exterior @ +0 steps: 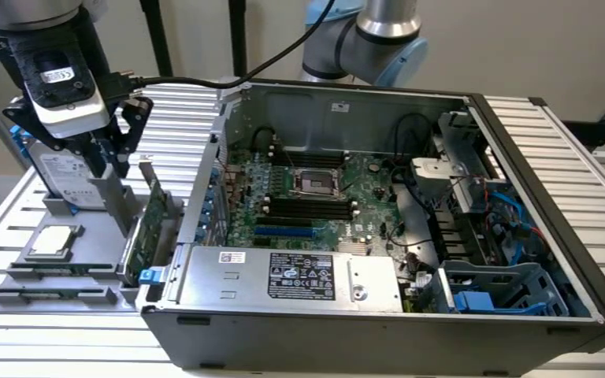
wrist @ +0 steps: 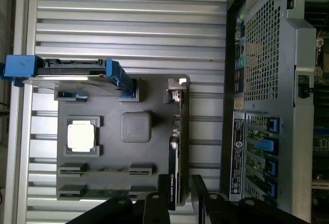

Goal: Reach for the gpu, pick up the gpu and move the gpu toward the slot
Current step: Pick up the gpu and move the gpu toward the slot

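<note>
Standing gpu [exterior: 154,216]: on edge in the grey holder [wrist: 154,147], just beside the computer case [exterior: 387,335] and outside its side wall.
Pincer [exterior: 108,157]: spread and holding nothing. It hangs above the holder, in line with the gpu, and is not touching the card.
Hard drive [exterior: 66,177]: upright in the holder, on the far side of the gpu from the case, to the back left of the pincer.
Risk, contact: a descent off the card's line would probably land a finger on the hard drive or the holder instead of astride the thin edge.
Risk, grip: the card is thin, so an off-centre pinch could let it tilt, slip or bind in its groove.
Risk, transfer: the case wall stands between the gpu and the motherboard. A low carry could strike the rim or catch the cables inside the case.
</note>
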`<state>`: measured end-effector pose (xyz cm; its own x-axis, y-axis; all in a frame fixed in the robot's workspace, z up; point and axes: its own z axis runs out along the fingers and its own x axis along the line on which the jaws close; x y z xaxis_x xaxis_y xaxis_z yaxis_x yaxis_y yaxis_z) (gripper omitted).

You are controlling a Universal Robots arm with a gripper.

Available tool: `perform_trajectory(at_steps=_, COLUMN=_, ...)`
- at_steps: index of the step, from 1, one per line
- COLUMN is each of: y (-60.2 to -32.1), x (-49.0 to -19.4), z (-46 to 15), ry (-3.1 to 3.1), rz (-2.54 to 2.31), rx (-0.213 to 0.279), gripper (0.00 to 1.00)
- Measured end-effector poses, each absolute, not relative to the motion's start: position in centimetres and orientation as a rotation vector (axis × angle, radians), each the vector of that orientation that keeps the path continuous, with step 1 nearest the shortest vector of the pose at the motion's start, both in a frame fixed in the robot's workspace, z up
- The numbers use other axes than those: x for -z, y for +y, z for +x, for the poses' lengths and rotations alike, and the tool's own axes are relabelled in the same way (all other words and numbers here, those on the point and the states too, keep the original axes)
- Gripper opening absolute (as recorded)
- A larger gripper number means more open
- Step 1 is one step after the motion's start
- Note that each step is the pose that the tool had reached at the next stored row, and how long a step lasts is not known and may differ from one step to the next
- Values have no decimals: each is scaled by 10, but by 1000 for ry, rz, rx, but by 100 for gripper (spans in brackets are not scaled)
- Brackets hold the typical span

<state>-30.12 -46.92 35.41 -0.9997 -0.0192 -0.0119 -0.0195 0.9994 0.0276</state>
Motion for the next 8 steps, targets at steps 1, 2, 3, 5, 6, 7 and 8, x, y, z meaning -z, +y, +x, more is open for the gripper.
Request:
perform_trajectory(at_steps=1, y=-469, x=-354, z=-301, ry=3129, rz=-30, rx=-43, gripper=36)
perform_trajectory(at_steps=2, y=-469, x=-354, z=-301, ry=3129, rz=-30, rx=-43, gripper=36)
perform_trajectory(at_steps=3, y=-469, x=-354, z=-301, ry=3129, rz=-30, rx=-43, gripper=42)
perform_trajectory(at_steps=5, y=-469, x=-353, z=-302, ry=3127, rz=-30, rx=-43, gripper=42)
perform_trajectory(at_steps=6, y=-469, x=-351, z=-302, ry=3126, rz=-30, rx=-43, gripper=42)
perform_trajectory(at_steps=7, y=-469, x=-349, z=-302, ry=3126, rz=-31, rx=-43, gripper=42)
perform_trajectory(at_steps=8, y=-469, x=-347, z=-302, ry=3126, rz=-30, rx=-43, gripper=42)
